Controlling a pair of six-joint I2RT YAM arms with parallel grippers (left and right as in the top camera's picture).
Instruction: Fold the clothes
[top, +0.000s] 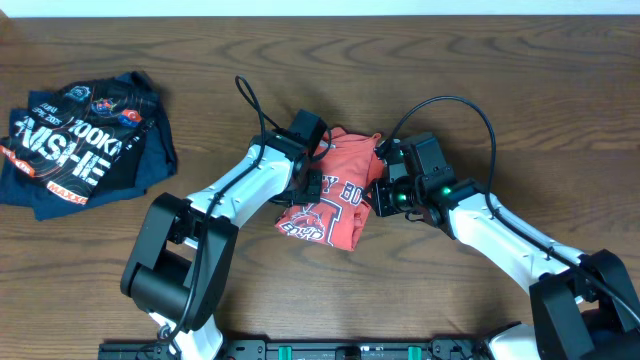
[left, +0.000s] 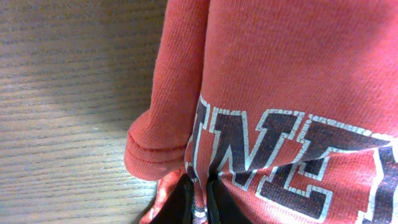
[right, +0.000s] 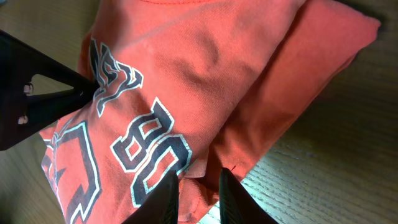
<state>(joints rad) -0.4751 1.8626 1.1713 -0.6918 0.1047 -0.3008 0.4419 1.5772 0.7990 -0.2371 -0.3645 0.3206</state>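
1. Overhead: the coral-red T-shirt lies about the middle of the table as a compact, part-folded bundle with its lettered print facing up. The left gripper is at its left side and the right gripper at its right side. A dark navy garment sits well apart, toward the far-left corner.

2. Left wrist: red cloth fills the view, with a rolled hem hanging over the table. The left gripper has its fingers drawn close with a pinch of printed cloth between them, so it appears clamped on the T-shirt.

3. Right wrist: the right gripper straddles the layered edge of the T-shirt, fingers narrowed onto it, still closing, not yet gripping. The left gripper touches the opposite side.

4. Judgement: a late fold is in hand, with only the left side held. The next move calls for lifting both edges evenly, carrying them over together, and laying the layers flat without dragging the bundle across the table.
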